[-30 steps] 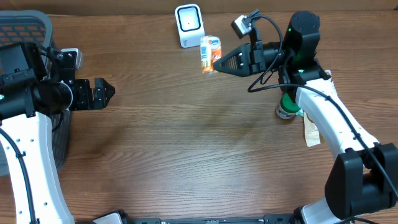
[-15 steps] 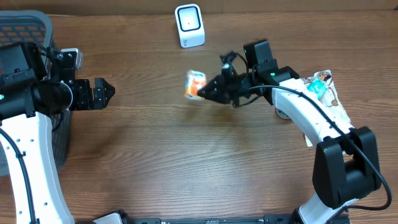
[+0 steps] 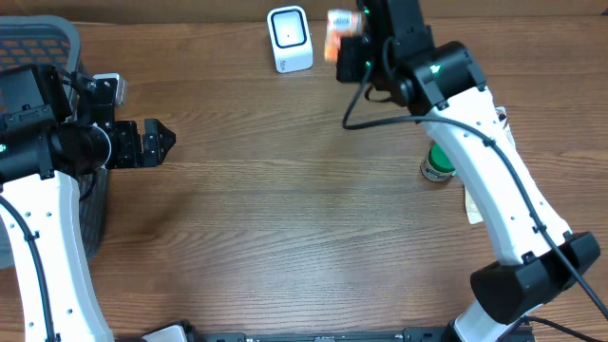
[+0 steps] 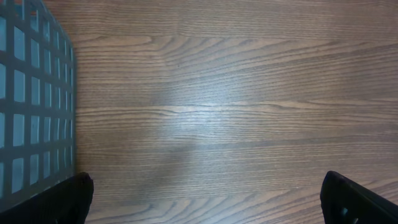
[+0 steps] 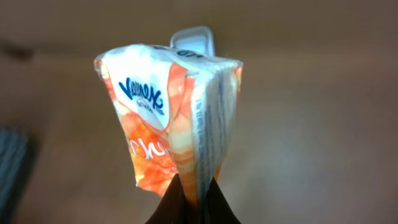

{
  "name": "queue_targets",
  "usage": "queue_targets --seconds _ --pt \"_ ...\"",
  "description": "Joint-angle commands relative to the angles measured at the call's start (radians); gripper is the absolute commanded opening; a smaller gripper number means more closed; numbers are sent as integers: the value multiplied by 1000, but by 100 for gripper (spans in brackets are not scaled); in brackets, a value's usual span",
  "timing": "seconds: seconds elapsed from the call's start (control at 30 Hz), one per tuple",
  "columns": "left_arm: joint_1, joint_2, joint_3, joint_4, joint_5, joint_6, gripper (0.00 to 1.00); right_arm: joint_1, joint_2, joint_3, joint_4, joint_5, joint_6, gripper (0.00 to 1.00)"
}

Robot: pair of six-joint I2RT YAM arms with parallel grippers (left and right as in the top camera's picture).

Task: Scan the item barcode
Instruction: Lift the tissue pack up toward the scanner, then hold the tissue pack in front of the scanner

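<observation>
The item is an orange and white tissue pack (image 3: 338, 22), blurred in the overhead view and held in the air at the back of the table. It hangs just right of the white barcode scanner (image 3: 289, 38). My right gripper (image 3: 353, 43) is shut on the pack's lower edge. In the right wrist view the pack (image 5: 171, 124) stands above the pinching right gripper (image 5: 194, 188), and the scanner (image 5: 194, 38) peeks out behind its top. My left gripper (image 3: 157, 142) hovers over bare wood at the left. It is open (image 4: 208, 205) and holds nothing.
A grey mesh basket (image 3: 43, 43) stands at the far left, its wall (image 4: 31, 106) beside the left gripper. A green-capped container (image 3: 439, 163) and a paper packet (image 3: 473, 204) lie at the right, under the right arm.
The right arm has swung the tissue pack from the table's middle up to the back, next to the scanner. The left arm has not moved.
</observation>
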Motion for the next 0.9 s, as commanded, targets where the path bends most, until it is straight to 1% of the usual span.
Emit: queue_targets --seconds 0.0,0.07,0.17,0.27,0.33,0.43,0.6,0.7,0.77,0.87 --pt "5 6 -3 0 0 15 100 54 13 18 123 419 -158 4" --pt "5 6 -3 0 0 15 100 72 54 18 243 506 -264 4" --pt "5 6 -3 0 0 15 100 85 142 18 422 586 -438 4" --pt "5 6 -3 1 0 15 100 85 244 18 583 590 -642 4" --pt "5 6 -3 1 0 15 100 85 309 18 661 590 -772 4" --pt "5 6 -3 0 0 15 100 85 396 18 757 598 -903 4" --pt "5 6 -3 0 0 15 100 85 514 18 887 604 -1035 4" --pt "5 6 -3 0 0 15 100 89 562 18 921 600 -1096 4" --pt "5 6 -3 1 0 15 100 89 587 17 933 591 -1129 4" --pt "5 6 -3 1 0 15 99 89 625 17 964 585 -1135 4"
